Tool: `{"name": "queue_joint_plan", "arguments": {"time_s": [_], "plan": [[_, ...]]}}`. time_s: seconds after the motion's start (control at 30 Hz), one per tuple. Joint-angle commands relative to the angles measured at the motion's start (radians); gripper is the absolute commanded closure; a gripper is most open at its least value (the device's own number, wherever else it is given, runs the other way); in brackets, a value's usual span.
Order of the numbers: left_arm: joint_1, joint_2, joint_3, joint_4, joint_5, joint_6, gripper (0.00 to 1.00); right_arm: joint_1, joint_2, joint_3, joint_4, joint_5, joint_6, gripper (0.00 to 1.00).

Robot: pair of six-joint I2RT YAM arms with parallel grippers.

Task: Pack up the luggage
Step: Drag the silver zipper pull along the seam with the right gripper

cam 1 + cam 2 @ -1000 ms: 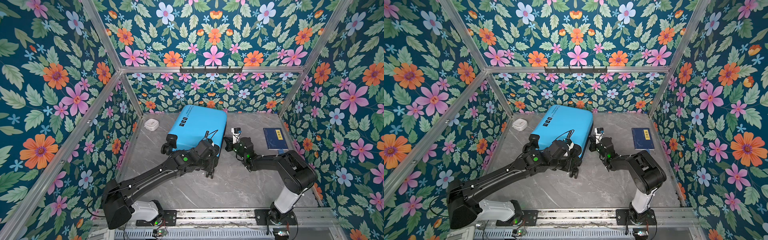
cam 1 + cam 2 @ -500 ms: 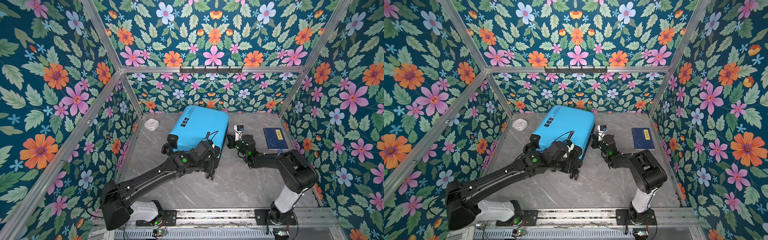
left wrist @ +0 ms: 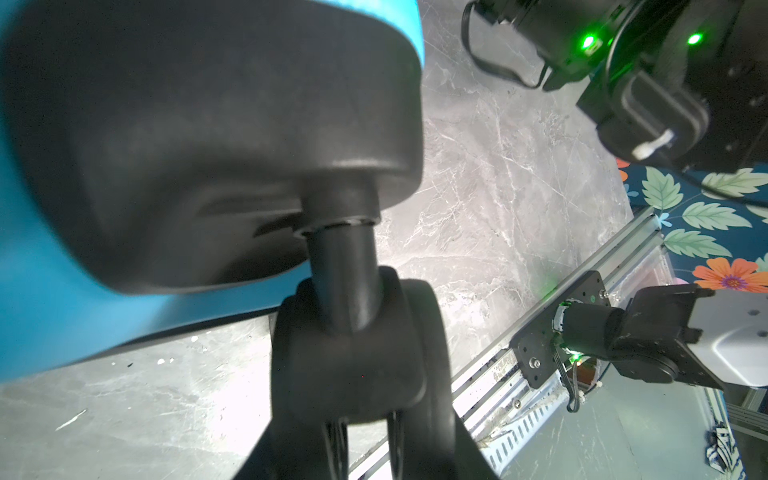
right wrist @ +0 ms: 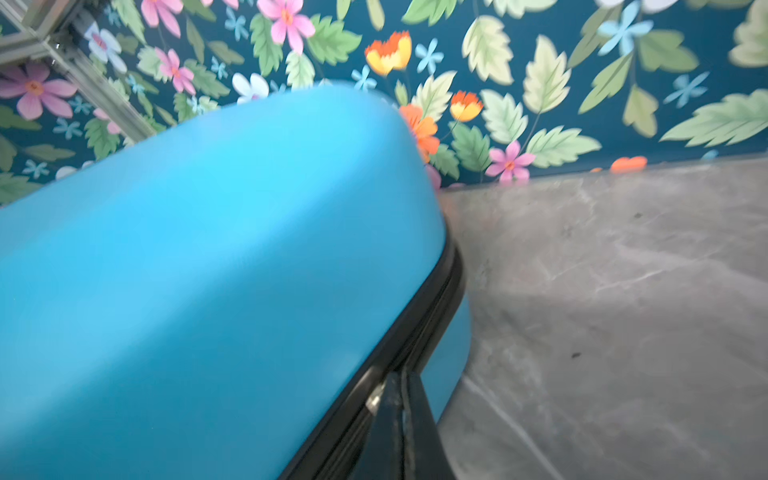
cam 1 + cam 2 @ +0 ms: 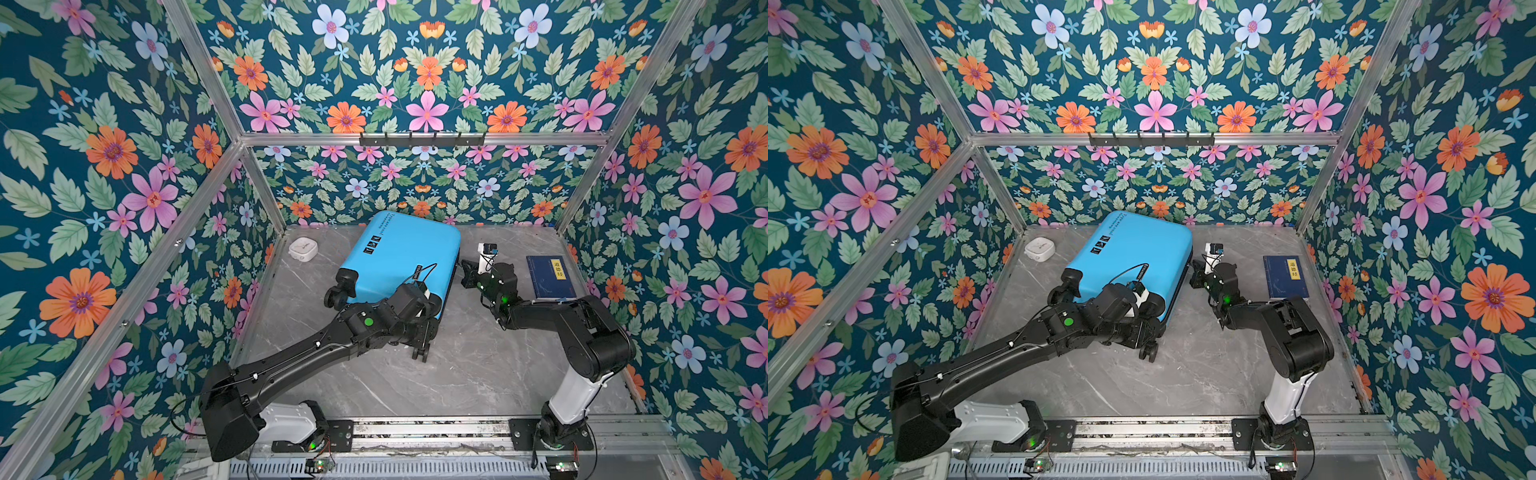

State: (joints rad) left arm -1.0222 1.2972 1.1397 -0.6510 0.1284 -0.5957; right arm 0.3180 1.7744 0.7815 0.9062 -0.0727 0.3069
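The luggage (image 5: 399,257) (image 5: 1133,257) is a sky-blue hard-shell suitcase lying closed and flat on the grey marble table. Its wheels point toward the front. My left gripper (image 5: 422,332) (image 3: 365,415) is shut on the black caster wheel (image 5: 419,353) (image 3: 353,353) at the near right corner. The wheel fills the gap between the fingers. My right gripper (image 5: 465,270) (image 4: 401,399) is pressed against the suitcase's right side. Its fingers are closed together at the black zipper seam (image 4: 440,299). A small silvery zipper pull (image 4: 374,401) sits at their tip.
A dark-blue book with a yellow label (image 5: 548,276) lies flat to the right of the right arm. A small white box (image 5: 303,248) sits at the back left. Floral walls close in three sides, with a hook rail (image 5: 422,139) on the back one. The arms' mounting rail (image 5: 415,432) runs along the front.
My right gripper has slid along the suitcase's right side toward the back wall. The suitcase has shifted slightly to the right. My left gripper has kept its hold on the wheel.
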Motion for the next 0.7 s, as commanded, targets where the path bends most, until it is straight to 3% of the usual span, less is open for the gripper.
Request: {"name": "queue_joint_plan", "arguments": {"time_s": [0.0, 0.37, 0.5, 0.67], "plan": [[-0.008, -0.014, 0.005, 0.035, 0.106, 0.059, 1.00, -0.017, 0.011, 0.017, 0.031, 0.036, 0.001, 1.00], [-0.012, -0.020, 0.002, 0.024, 0.093, 0.059, 1.00, -0.050, 0.025, 0.008, 0.059, 0.000, 0.010, 1.00], [-0.012, -0.024, -0.004, 0.024, 0.070, 0.062, 1.00, -0.064, 0.004, -0.039, 0.053, -0.073, -0.037, 1.00], [-0.011, -0.048, -0.026, 0.014, 0.000, 0.067, 1.00, -0.094, -0.026, -0.115, 0.055, -0.206, -0.086, 0.72]]}}
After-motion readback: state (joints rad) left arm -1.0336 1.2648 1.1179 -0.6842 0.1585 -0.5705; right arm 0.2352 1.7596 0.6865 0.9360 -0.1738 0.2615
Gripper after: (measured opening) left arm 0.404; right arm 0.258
